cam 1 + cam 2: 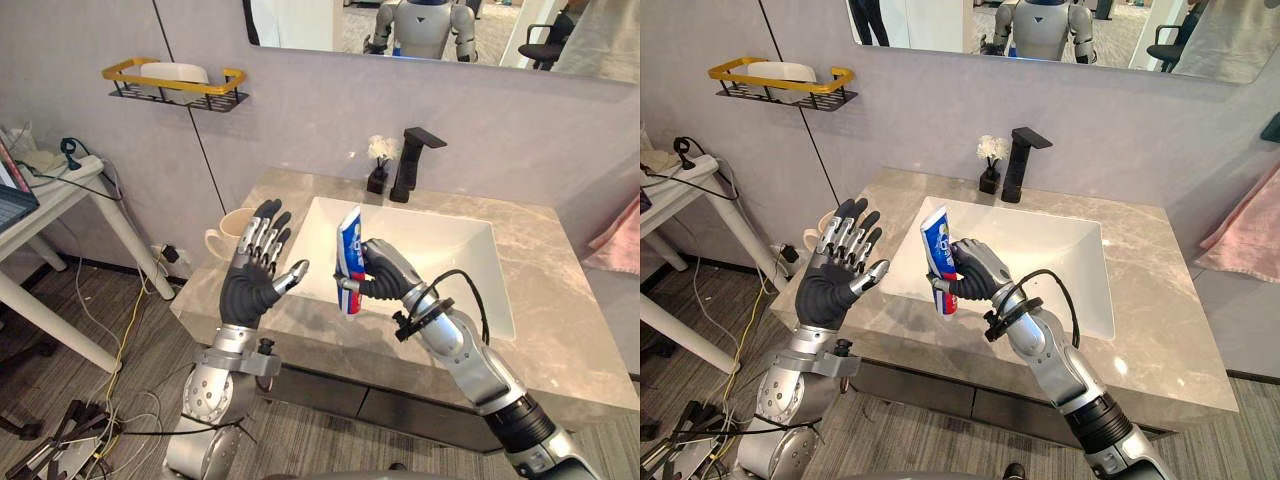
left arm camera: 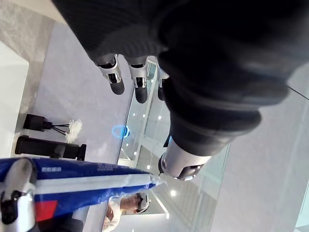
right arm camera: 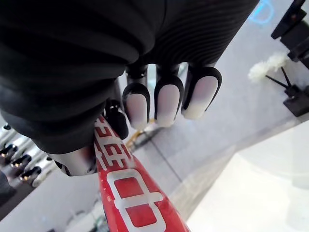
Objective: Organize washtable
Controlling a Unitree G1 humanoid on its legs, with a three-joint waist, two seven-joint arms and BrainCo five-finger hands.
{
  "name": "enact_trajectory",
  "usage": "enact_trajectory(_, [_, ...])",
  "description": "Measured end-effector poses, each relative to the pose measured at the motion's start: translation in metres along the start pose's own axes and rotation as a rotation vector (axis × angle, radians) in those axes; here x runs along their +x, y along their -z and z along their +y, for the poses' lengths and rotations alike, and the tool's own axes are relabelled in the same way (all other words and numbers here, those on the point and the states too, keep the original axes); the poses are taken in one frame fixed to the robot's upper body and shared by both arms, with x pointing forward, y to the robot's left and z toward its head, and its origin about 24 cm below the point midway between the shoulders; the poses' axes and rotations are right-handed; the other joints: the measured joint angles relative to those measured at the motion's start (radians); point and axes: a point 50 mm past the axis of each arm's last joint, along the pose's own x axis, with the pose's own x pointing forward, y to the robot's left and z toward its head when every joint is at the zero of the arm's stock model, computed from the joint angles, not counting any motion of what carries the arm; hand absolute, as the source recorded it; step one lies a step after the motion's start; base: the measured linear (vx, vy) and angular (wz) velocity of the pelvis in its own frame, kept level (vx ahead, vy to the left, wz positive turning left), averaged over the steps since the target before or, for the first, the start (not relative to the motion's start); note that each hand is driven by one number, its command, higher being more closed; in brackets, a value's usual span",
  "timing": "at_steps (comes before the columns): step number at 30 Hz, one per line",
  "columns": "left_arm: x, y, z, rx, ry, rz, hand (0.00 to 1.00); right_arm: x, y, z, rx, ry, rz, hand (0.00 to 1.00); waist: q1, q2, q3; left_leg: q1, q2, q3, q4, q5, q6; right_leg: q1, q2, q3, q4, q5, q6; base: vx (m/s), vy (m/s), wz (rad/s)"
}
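Fingers (image 3: 164, 104) of the right hand (image 1: 385, 272) curl round a toothpaste tube (image 1: 349, 250), upright above the near edge of the sink (image 1: 450, 250); the left hand (image 1: 252, 280) beside it is spread, empty. Likely light, soft, slick: grip its middle gently. Left wrist view shows the crimped end; eye views, a mug (image 1: 222, 238) behind.

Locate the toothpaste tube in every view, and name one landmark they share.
Left eye view: toothpaste tube upright at centre, gripped by the right hand.
Right eye view: upright, left of centre.
Left wrist view: blue body, its flat end near the left hand.
Right wrist view: red part against the curled fingers.
Shared landmark: white flowers by the faucet.
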Motion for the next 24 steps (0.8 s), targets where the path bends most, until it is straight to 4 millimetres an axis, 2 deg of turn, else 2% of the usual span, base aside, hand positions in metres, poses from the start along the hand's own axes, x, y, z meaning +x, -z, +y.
enact_trajectory(5, [0.006,-0.001,-0.011,-0.019,0.052,-0.021,0.00,0.006,0.005,0.009,-0.009,-0.065,0.010,1.00,-0.001,0.001,0.001,0.000,0.000,-0.001,0.000,0.000,0.000,0.001,0.000,-0.001,0.000,0.000,0.000,0.00,0.000,0.00])
enact_trajectory(12, [0.008,0.000,-0.021,-0.018,0.096,-0.020,0.00,0.017,-0.006,0.008,-0.031,-0.081,-0.051,1.00,-0.002,0.001,0.009,0.000,0.000,-0.001,0.001,0.000,0.000,0.001,0.000,0.000,0.000,0.000,0.000,0.00,0.000,0.00])
enact_trajectory(24, [0.012,0.011,-0.022,-0.021,0.111,0.013,0.00,0.026,-0.015,0.012,-0.092,-0.156,-0.115,1.00,-0.001,-0.001,0.019,0.000,0.000,-0.001,0.001,0.001,0.001,0.000,0.000,0.000,0.000,0.000,0.000,0.00,0.000,0.00])
